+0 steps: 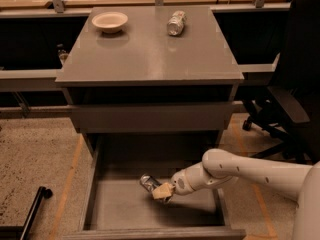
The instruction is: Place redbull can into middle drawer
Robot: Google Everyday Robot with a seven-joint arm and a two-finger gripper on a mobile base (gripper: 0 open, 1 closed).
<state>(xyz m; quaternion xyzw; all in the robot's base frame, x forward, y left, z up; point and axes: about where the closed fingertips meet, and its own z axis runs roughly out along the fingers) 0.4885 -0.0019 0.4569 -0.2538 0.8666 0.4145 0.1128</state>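
Observation:
The redbull can (147,182) is a slim silver can, tilted, held inside the open middle drawer (117,209) just above its flat grey bottom. My gripper (162,191) reaches into the drawer from the right on a white arm and is shut on the can's lower end. The drawer is pulled far out below the cabinet, with low side walls on the left and right.
A white bowl (109,21) and a paler silver-white can (176,23) lie on the cabinet top (150,54). The closed upper drawer front (150,117) sits above the open one. A black office chair (292,99) stands at the right. A black bar (30,211) lies on the floor at the left.

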